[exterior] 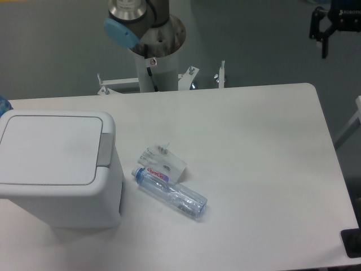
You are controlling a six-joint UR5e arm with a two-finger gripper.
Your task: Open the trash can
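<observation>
Trash can (56, 169), rigid light plastic, lid down, far left of and below the gripper (325, 35); grey push tab (105, 148) suits pressing; jaws seemingly spread, though partly cropped.

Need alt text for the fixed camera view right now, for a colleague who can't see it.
A white trash can, lid shut, sits at the table's left edge. A clear plastic bottle lies on its side beside it, and the gripper hangs far off at top right.
</observation>
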